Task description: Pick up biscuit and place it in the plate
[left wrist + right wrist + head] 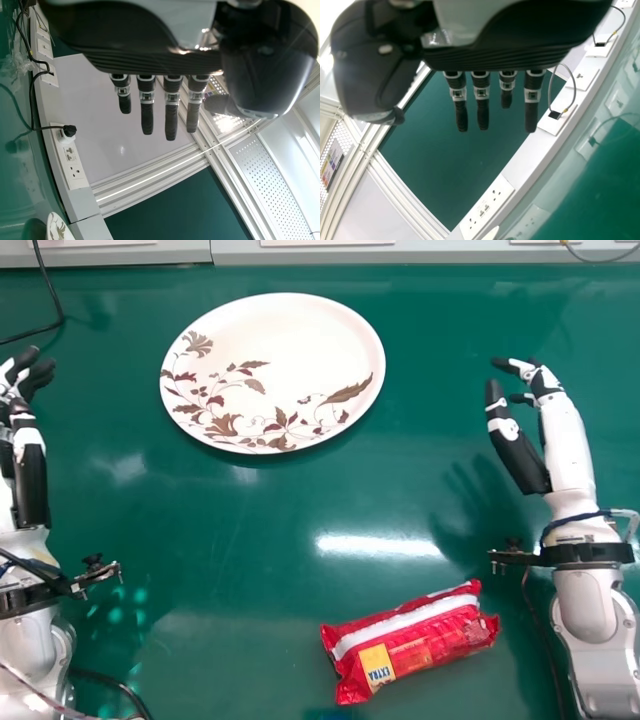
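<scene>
Red biscuit pack [440,637] on table [240,550], near side, right of centre in head view, lying at a slant, its right end farther from the robot. White plate [275,350] with brown leaf pattern farther back and to the left, well apart from pack. Left hand [28,440] at head view's left edge, right hand [567,445] at right side, beyond pack. Fingers on both extended, wide, thumbs apart from them.
</scene>
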Robot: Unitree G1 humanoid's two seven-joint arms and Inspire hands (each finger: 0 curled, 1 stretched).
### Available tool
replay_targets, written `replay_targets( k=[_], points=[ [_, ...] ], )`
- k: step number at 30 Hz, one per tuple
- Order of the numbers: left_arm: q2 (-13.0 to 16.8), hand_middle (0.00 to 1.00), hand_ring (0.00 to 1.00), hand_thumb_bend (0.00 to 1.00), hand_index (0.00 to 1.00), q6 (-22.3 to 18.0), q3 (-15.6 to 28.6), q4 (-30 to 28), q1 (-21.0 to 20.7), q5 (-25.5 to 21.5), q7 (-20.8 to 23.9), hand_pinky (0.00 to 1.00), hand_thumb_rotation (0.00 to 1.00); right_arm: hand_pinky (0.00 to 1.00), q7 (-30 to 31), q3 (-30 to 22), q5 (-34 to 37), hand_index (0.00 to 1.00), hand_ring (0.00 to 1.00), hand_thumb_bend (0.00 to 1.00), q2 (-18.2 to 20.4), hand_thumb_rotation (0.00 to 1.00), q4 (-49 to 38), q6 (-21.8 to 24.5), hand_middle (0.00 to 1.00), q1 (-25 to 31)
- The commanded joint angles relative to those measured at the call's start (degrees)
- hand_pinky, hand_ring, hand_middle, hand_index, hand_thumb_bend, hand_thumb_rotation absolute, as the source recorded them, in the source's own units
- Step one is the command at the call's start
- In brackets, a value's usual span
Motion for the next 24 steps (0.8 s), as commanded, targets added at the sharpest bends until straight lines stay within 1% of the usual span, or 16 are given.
replay_targets(
  k=[1, 4, 8, 11, 13, 14, 16, 19, 21, 23, 24],
  points=[
    [-3.35, 0.81, 0.83, 0.02, 0.84, 0.4, -2.12, 3.75, 2.81, -0.05, 0.42, 0.9, 0.0, 0.74, 0.3, -0.76, -0.48, 0.83, 0.83, 0.67, -1.26, 0.49, -1.05, -0.91, 0.87, 0.95],
    [-3.61, 0.81, 0.82, 0.02, 0.83, 1.36, -2.27, 2.97, 3.19, -0.1, 0.32, 0.88, 0.0, 0.73, 0.69, -1.26, -0.29, 0.83, 0.82, 0.67, -2.42, 0.48, -1.52, -1.69, 0.87, 0.88],
    [-3.91, 0.82, 0.85, 0.02, 0.85, 2.06, -2.56, 2.01, 3.74, -0.99, -0.16, 0.95, 0.0, 0.73, 1.88, -1.74, 0.14, 0.84, 0.83, 0.67, -3.75, 0.48, -2.46, -2.23, 0.87, 1.05],
    [-3.66, 0.83, 0.86, 0.03, 0.86, 0.52, -2.59, 3.39, 3.69, -1.37, -0.36, 0.97, 0.0, 0.74, 5.6, -2.2, 1.77, 0.86, 0.85, 0.69, -6.1, 0.52, -4.14, -2.84, 0.89, 1.87],
    [-3.6, 0.83, 0.86, 0.02, 0.86, 0.54, -2.64, 2.98, 4.08, -1.59, -0.65, 0.98, 0.0, 0.75, 8.85, -2.53, 3.25, 0.87, 0.86, 0.74, -7.94, 0.55, -5.52, -3.01, 0.9, 2.67],
    [-3.59, 0.83, 0.86, 0.02, 0.86, 0.61, -2.67, 2.74, 4.32, -1.74, -0.82, 0.98, 0.0, 0.76, 11.16, -2.77, 4.82, 0.88, 0.87, 0.77, -9.11, 0.55, -6.31, -3.06, 0.91, 3.18],
    [-3.49, 0.84, 0.87, 0.02, 0.87, 0.45, -2.68, 2.53, 4.74, -1.78, -1.05, 0.99, 0.0, 0.79, 16.45, -3.43, 8.9, 0.9, 0.89, 0.83, -11.84, 0.47, -7.8, -3.35, 0.94, 4.26],
    [-3.46, 0.84, 0.87, 0.03, 0.87, 0.67, -2.74, 1.74, 5.46, -1.83, -1.46, 0.98, 0.0, 0.8, 23.33, -4.7, 13.36, 0.94, 0.9, 0.88, -16.3, 0.46, -9.15, -4.77, 0.96, 5.82],
    [-3.32, 0.83, 0.86, 0.03, 0.86, 0.21, -2.78, 1.74, 5.62, -1.71, -1.6, 0.95, 0.0, 0.78, 26.95, -5.76, 14.92, 0.94, 0.89, 0.92, -18.52, 0.46, -10.91, -4.64, 0.96, 7.51],
    [-3.2, 0.83, 0.85, 0.03, 0.86, 0.1, -2.87, 1.5, 5.88, -2.04, -2.01, 0.94, 0.0, 0.76, 30.02, -6.64, 15.28, 0.95, 0.89, 0.95, -20.49, 0.49, -12.81, -4.54, 0.97, 9.43],
    [-3.15, 0.83, 0.85, 0.03, 0.86, 0.17, -2.87, 1.3, 6.02, -2.11, -2.17, 0.93, 0.0, 0.73, 31.36, -6.95, 14.92, 0.95, 0.88, 0.97, -21.44, 0.51, -13.73, -4.74, 0.96, 10.44]
  ],
)
